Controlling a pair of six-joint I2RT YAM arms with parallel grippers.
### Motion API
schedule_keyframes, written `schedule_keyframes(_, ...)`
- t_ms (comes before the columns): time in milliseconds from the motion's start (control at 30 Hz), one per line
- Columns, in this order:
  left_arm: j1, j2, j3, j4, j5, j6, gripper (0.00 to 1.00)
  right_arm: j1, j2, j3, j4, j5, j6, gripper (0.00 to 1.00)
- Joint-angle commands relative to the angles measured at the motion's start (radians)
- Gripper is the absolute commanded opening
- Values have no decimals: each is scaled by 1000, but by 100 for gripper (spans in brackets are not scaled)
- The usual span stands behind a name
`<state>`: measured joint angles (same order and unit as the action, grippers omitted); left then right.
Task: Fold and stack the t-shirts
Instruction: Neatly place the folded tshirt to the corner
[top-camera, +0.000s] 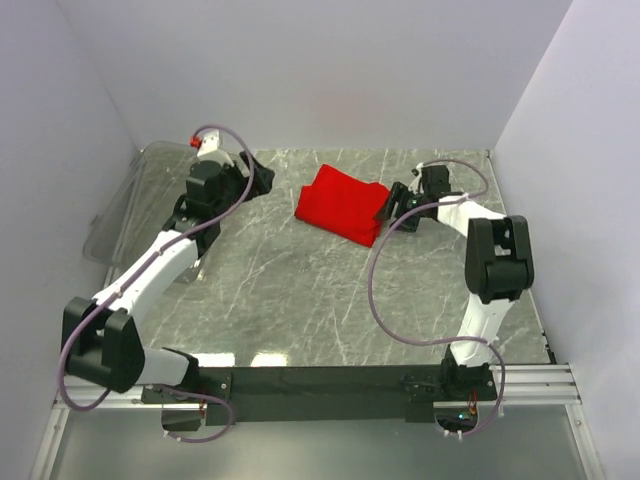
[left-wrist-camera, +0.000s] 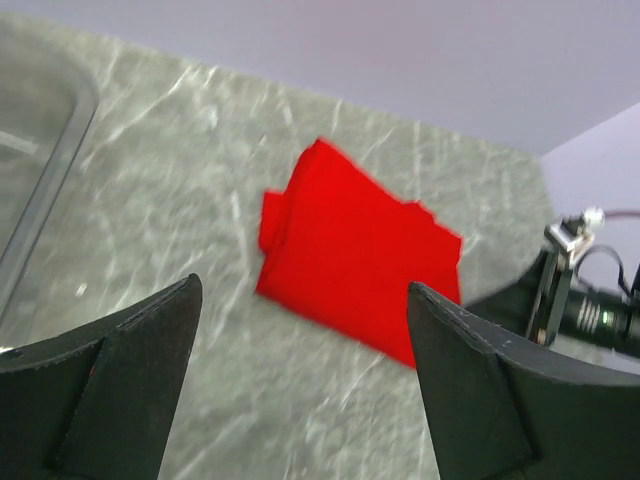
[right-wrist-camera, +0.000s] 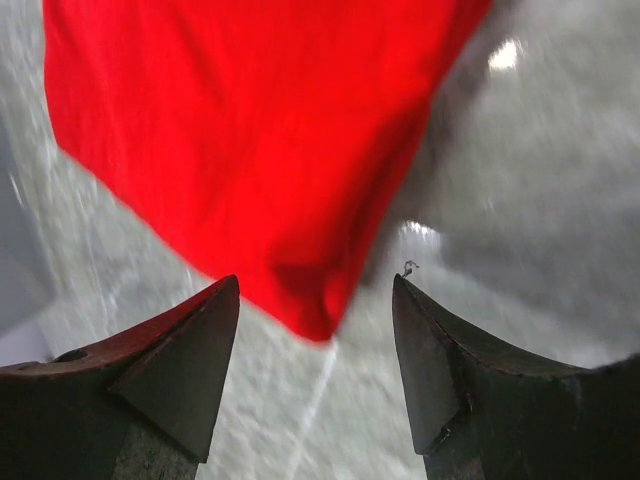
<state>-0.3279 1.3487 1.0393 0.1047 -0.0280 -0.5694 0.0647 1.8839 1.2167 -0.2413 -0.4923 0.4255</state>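
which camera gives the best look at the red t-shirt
Top external: the red t-shirt shows as a whole folded shape, sharp and seen from above. The left wrist view also takes in all of it, but blurred and at a slant. The right wrist view shows only one corner, close up and blurred.

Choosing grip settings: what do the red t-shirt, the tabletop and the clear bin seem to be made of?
The red t-shirt looks like soft matte fabric, probably a cotton knit: it lies in folded layers with rounded edges. The tabletop looks like glossy grey stone or a marble-print laminate: it has white veins and patches of glare. The clear bin seems to be smooth transparent plastic: the surface behind shows through it.
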Motion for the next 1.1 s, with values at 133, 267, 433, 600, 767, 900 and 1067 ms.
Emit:
schedule_keyframes(133, 4, -137, -74, -72, -67, -3, 88, 33, 125, 109, 76, 38, 154, 69)
schedule_keyframes(267, 7, -160, -85, -91, -76, -7, 88, 41, 152, 112, 54, 57, 167, 65)
schedule_keyframes(433, 9, -160, -84, -100, -72, -17, 88, 46, 190, 98, 92, 6, 220, 51)
schedule_keyframes(600, 9, -158, -68, -102, -70, -12, 88, 34, 212, 103, 120, -55, 234, 15)
schedule_keyframes(767, 9, -172, -85, -131, -75, -17, 88, -11, 166, 98, 120, -49, 168, 0)
schedule_keyframes(900, 9, -183, -101, -135, -76, -18, 88, -90, 141, 183, 19, -14, -3, 0)
schedule_keyframes(1067, 10, -178, -104, -134, -67, -4, 88, -193, 159, 335, -200, 60, -307, 0)
